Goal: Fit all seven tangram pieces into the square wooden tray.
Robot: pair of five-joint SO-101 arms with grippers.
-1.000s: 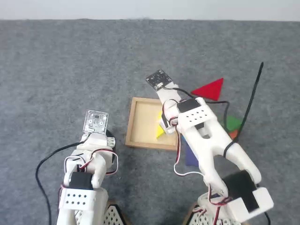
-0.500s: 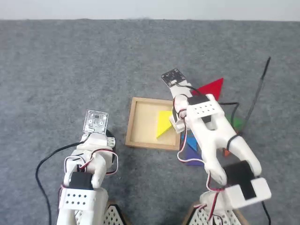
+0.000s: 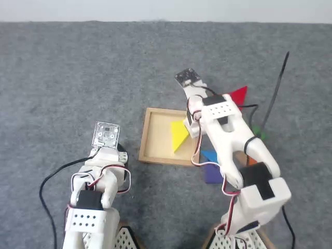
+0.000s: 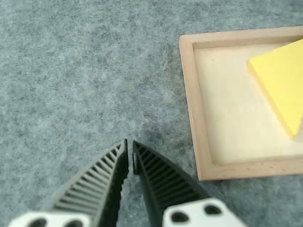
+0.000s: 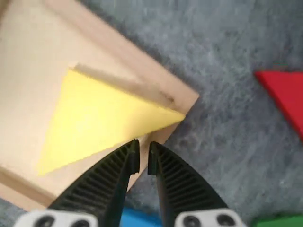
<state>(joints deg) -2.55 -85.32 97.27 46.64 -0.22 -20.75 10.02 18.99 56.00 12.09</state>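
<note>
yellow triangle flat in right half of wooden tray, one tip overlapping the rim. right jaws closed, empty, just over that tip. left jaws closed too, above grey bench near-left of the tray.

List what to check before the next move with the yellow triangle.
1. Yellow triangle flat in the tray: not ok, one corner seems to lie over the rim.
2. Right gripper empty: ok, nothing in it.
3. Left gripper clear of the tray: ok, over the carpet beside it.
4. Red triangle free to pick: ok, alone on the carpet.
5. All seven pieces accounted for: cannot tell, the right arm covers some.
</note>
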